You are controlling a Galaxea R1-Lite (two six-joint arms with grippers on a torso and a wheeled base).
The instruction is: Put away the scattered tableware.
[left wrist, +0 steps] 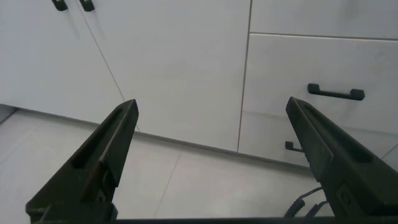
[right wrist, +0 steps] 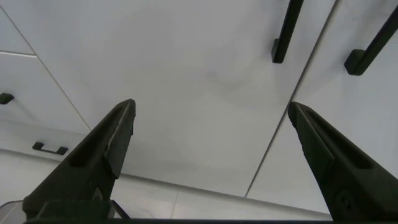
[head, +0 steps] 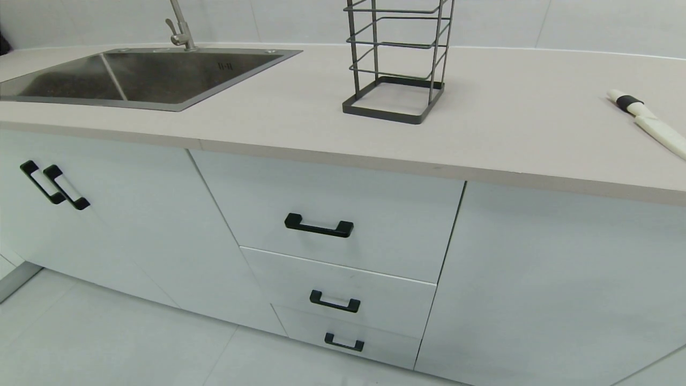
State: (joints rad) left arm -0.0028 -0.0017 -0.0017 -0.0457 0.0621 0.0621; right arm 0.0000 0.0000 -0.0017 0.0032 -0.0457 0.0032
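1. The left gripper (left wrist: 211, 102) is found with its two dark fingers spread wide; nothing is held between them.
2. Beyond it, white cabinet doors (left wrist: 180, 68) and a pale tiled floor (left wrist: 205, 186) are seen, with a black drawer handle (left wrist: 336, 93) to one side.
3. The right gripper (right wrist: 210, 104) is likewise found fully spread, with nothing gripped.
4. It is faced by a plain white cabinet front (right wrist: 186, 81); two black bar handles (right wrist: 286, 28) are noted near that front's seam.
5. In the head view, a white knife (head: 651, 120) with a black band on its handle is recorded lying flat at the right edge of the counter (head: 509, 107), its handle towards the back wall.
6. A dark wire rack (head: 386, 115) is stood upright near the middle of the counter, towards the back edge, well apart from the knife; nothing is seen in it.
7. A steel sink (head: 177, 106) is set into the counter's far left corner, with a faucet (head: 182, 29) at its back rim.
8. Below the counter's front edge, three closed drawers (head: 343, 193) are stacked.
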